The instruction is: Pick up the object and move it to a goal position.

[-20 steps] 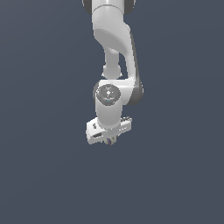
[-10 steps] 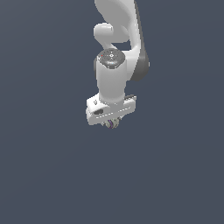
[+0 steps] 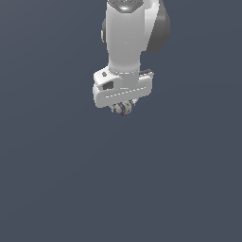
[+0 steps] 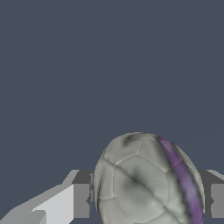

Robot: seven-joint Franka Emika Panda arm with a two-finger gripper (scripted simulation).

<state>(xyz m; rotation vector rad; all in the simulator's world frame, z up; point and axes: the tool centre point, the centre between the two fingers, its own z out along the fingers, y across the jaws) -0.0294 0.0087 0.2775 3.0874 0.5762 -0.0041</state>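
Note:
The object, a small beige-grey ball [image 3: 123, 108] with a purple stripe, hangs just under the white hand of the arm in the exterior view, well above the dark grey floor. My gripper [image 3: 122, 108] is shut on it. In the wrist view the ball [image 4: 148, 181] fills the space between the two fingers [image 4: 81, 199], its purple stripe running down one side. Most of each finger is hidden behind the hand in the exterior view.
The white arm [image 3: 126, 35] comes down from the top of the exterior view. A plain dark grey surface [image 3: 121, 189] lies below and around, with nothing else on it in view.
The arm has risen and swung towards the exterior view's right, carrying the ball with it. The grip has not changed.

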